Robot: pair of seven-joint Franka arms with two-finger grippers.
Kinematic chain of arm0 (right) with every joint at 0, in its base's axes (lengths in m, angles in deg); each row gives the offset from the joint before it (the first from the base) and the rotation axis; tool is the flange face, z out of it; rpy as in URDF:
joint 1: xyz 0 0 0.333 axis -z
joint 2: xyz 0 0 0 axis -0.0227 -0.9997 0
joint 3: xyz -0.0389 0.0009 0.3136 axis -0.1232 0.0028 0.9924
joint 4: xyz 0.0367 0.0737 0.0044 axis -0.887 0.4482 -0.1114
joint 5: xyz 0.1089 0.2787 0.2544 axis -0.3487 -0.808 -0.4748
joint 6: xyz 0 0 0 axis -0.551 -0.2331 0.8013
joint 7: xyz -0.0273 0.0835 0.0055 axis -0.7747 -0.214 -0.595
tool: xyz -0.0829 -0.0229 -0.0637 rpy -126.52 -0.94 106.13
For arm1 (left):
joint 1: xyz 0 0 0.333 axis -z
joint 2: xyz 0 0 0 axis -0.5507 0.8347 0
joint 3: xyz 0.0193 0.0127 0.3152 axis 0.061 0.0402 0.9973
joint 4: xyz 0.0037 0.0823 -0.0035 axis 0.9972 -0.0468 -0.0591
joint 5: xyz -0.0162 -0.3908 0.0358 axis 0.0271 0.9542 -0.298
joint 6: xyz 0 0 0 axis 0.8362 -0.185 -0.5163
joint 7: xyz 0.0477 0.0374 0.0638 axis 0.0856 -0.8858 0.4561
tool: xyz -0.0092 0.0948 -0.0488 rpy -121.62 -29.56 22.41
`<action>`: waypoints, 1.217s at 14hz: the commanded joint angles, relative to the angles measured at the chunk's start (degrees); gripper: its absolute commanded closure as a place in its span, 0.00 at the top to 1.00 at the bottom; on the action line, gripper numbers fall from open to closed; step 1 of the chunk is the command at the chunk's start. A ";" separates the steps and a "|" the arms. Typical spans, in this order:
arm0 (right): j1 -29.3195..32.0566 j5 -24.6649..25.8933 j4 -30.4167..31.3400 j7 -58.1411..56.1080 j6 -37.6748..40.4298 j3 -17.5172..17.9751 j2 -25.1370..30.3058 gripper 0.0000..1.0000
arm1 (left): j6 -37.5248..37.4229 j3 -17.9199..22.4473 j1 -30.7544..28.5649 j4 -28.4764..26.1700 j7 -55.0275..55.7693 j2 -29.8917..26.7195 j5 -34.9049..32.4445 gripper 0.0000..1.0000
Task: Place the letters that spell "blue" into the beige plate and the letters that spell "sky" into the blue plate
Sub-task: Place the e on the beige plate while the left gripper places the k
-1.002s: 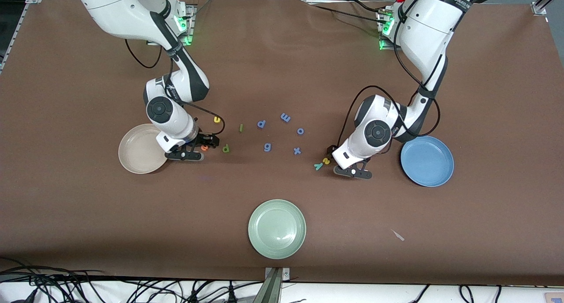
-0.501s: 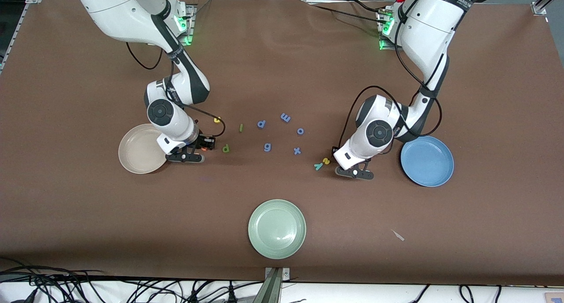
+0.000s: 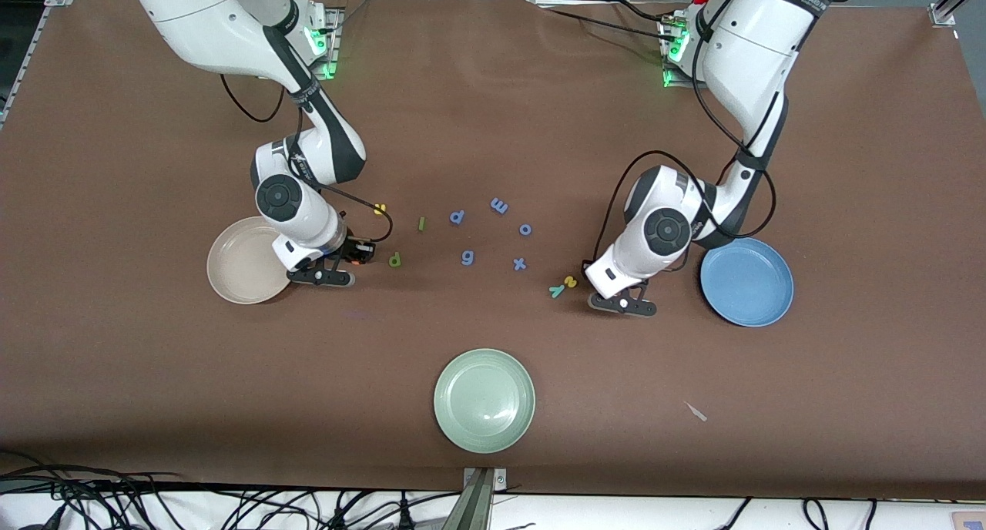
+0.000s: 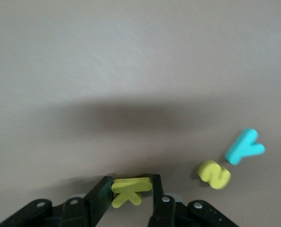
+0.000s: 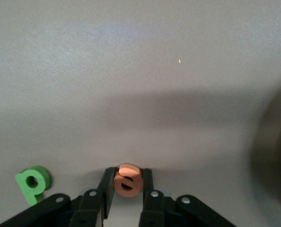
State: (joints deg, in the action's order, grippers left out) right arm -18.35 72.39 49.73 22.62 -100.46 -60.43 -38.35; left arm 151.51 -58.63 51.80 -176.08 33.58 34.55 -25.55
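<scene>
My left gripper is shut on the yellow "k", low at the table between the blue plate and the yellow "s" and teal "y", which lie loose. My right gripper is shut on the orange "e" beside the beige plate. The darker green "d" lies just beside it. The yellow "u" and the thin green "l" lie farther from the front camera. In the front view the left wrist hides the "k".
Several blue letters are scattered mid-table between the two arms. A pale green plate sits nearest the front camera. A small white scrap lies toward the left arm's end, nearer the camera than the blue plate.
Both grippers went from open to shut, the left on the "k" and the right on the "e". Both wrists shifted slightly; the other letters have not moved.
</scene>
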 commanded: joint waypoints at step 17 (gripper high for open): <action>5.89 -0.95 -6.38 -31.22 17.11 -9.95 2.79 1.00 | -1.53 -0.09 -20.41 -21.28 -33.70 -19.31 -0.75 0.24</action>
State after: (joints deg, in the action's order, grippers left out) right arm -12.43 72.25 42.75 -10.93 -84.73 -72.30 -37.10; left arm 150.05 -58.38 32.75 -195.76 2.95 17.36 -25.73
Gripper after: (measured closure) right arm 0.278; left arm 0.604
